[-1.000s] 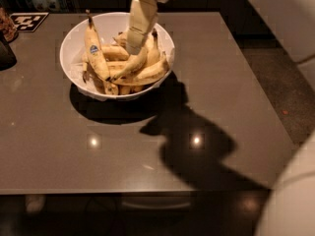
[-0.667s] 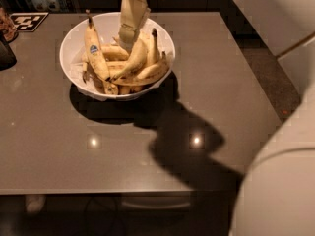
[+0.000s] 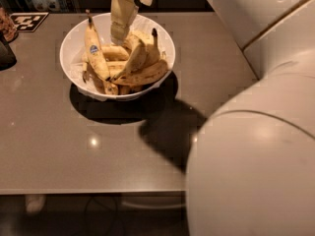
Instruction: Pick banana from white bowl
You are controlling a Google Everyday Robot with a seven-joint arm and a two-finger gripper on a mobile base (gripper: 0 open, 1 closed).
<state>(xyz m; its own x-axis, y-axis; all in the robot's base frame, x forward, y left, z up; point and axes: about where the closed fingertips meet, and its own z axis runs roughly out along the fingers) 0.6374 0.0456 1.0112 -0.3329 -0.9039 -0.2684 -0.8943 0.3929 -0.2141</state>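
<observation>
The white bowl (image 3: 71,70) stands on the grey table at the back left and holds several bananas. A long curved yellow banana with brown streaks (image 3: 145,74) lies along the bowl's front right. A banana with a blue sticker (image 3: 94,50) leans upright at the left side. My gripper (image 3: 119,34) hangs down from the top of the view over the back middle of the bowl. Its tip is still above the bananas, behind and to the left of the long banana. It touches no banana.
My white arm housing (image 3: 256,151) fills the right and lower right of the view. A black-and-white marker card (image 3: 28,20) lies at the table's back left. A dark object (image 3: 6,54) sits at the left edge. The table's front edge (image 3: 93,191) runs below.
My gripper has moved left over the bowl and a little lower. The arm housing has swung in and now covers more of the right foreground. The bananas have not shifted.
</observation>
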